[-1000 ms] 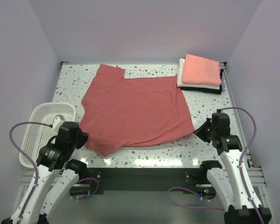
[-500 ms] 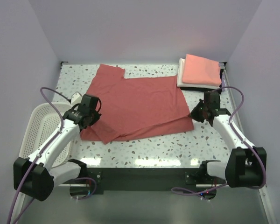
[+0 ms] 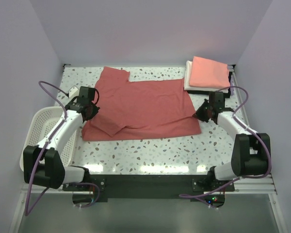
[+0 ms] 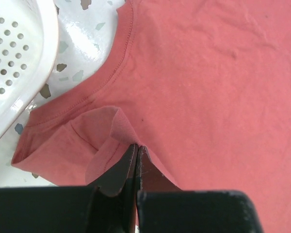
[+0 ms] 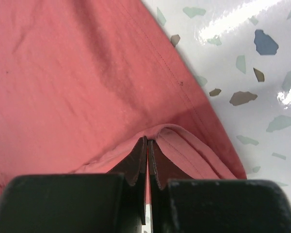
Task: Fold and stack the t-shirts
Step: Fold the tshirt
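Observation:
A brick-red t-shirt [image 3: 145, 104] lies spread across the middle of the table, its near edge doubled back over itself. My left gripper [image 3: 90, 109] is shut on a pinched fold of the t-shirt [image 4: 208, 73] at its left side, close to the collar. My right gripper [image 3: 200, 113] is shut on the hem of the t-shirt [image 5: 63, 73] at its right edge. At the back right corner sits a stack of folded t-shirts, with salmon-pink [image 3: 209, 72] on top, white [image 3: 188, 82] under it and black [image 3: 218, 92] at the bottom.
A white mesh basket [image 3: 42, 130] stands at the table's left edge, just beside the left arm, and its rim [image 4: 19, 68] shows in the left wrist view. Bare speckled tabletop [image 3: 150, 150] runs along the near edge. Walls close in the left, back and right sides.
Both arms have swung from the near edge toward the back, each carrying a near corner of the red t-shirt. The near part now lies folded over the rest.

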`<state>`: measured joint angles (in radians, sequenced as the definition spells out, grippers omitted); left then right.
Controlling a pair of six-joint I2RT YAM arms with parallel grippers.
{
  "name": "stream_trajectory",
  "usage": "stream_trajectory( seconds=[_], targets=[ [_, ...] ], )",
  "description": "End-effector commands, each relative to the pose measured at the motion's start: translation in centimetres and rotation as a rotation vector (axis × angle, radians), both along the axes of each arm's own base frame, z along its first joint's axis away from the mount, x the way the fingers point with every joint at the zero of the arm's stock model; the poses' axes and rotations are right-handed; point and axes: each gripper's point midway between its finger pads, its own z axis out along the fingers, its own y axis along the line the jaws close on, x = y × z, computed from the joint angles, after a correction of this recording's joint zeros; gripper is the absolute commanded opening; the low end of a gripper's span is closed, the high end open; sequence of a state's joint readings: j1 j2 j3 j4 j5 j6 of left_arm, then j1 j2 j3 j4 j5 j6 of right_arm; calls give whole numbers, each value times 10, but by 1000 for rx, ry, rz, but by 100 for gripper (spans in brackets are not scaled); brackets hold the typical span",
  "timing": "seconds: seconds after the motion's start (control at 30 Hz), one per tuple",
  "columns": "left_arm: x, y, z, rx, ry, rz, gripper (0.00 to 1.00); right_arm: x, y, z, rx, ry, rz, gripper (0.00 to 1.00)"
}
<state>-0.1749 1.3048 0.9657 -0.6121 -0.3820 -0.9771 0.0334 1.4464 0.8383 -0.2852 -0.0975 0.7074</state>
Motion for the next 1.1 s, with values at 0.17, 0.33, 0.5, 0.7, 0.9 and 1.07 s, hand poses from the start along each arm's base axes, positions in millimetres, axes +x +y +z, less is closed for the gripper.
stream_trajectory(
  seconds=[0.17, 0.33, 0.5, 0.7, 0.9, 1.07],
  targets=[
    [30, 3, 19, -5, -66, -34, 0, 21, -14, 12, 21, -111, -64, 0],
    [32, 8, 21, -2, -73, -22, 0, 23, -21, 6, 35, -111, -82, 0],
    [35, 11, 22, -6, -74, -18, 0, 25, -21, 5, 45, -112, -79, 0],
    [41, 13, 19, -5, -69, -14, 0, 34, -13, 5, 80, -112, -54, 0],
    [54, 9, 9, -15, -52, -33, 0, 38, -13, 0, 82, -99, -50, 0],
    [71, 7, 0, -17, -42, -78, 7, 43, -14, 0, 76, -98, -49, 6]
  ],
)
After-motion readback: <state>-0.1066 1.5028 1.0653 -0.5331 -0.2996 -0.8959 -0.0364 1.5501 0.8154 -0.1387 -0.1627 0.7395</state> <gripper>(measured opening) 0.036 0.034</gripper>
